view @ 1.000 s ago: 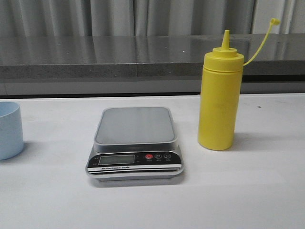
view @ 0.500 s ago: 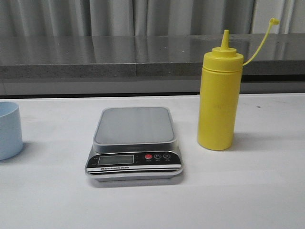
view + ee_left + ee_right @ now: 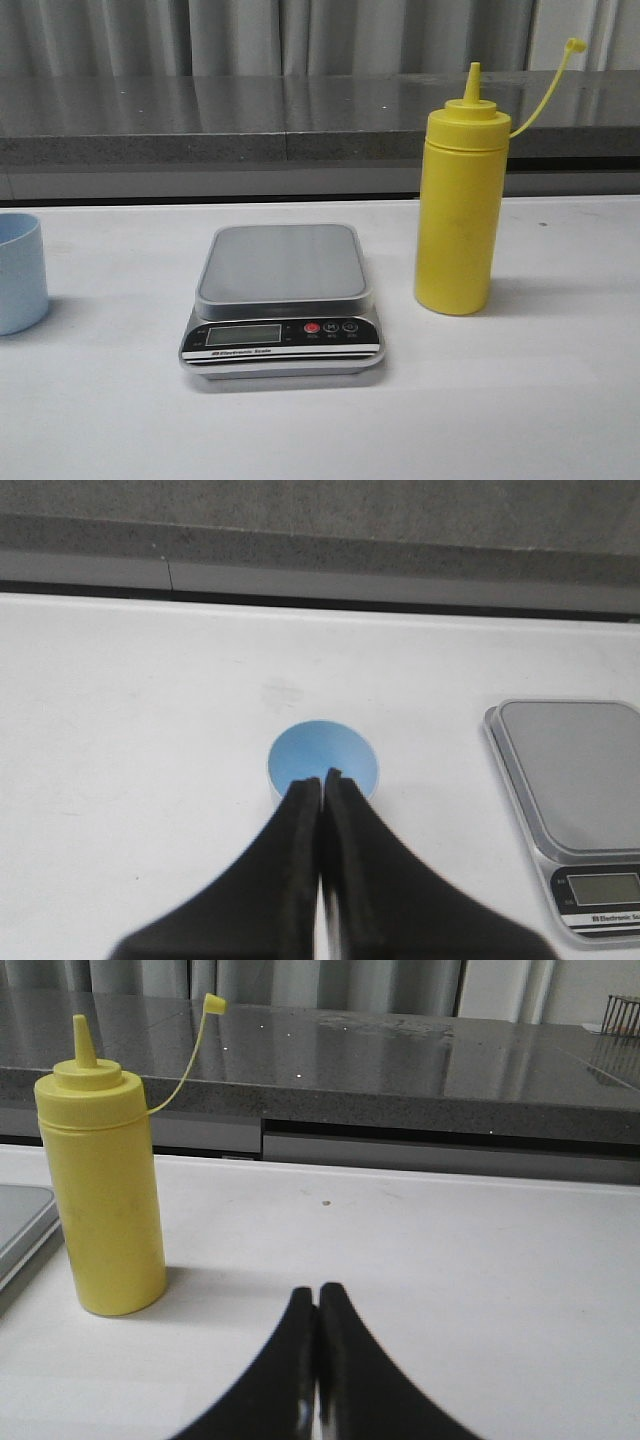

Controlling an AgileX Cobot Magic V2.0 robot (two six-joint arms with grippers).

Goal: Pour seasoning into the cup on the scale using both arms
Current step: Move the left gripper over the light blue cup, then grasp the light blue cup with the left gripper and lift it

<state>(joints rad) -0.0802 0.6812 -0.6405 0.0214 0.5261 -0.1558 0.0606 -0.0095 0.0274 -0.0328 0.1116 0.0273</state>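
Note:
The yellow seasoning bottle (image 3: pixel 459 205) stands upright on the white table, right of the scale (image 3: pixel 283 300), with its cap strap hanging off to the right. It also shows in the right wrist view (image 3: pixel 103 1195). The pale blue cup (image 3: pixel 18 272) stands at the left edge of the front view, apart from the scale. In the left wrist view the cup (image 3: pixel 322 760) lies just past my left gripper (image 3: pixel 322 777), which is shut and empty above it. My right gripper (image 3: pixel 317 1293) is shut and empty, over bare table to the side of the bottle. Neither gripper shows in the front view.
A grey stone ledge (image 3: pixel 300 120) runs along the back of the white table (image 3: pixel 520 400). The scale's platform (image 3: pixel 580 765) shows in the left wrist view beside the cup, with nothing on it.
The cup is still in the same place at the left edge of the front view. The bottle and scale stand as before.

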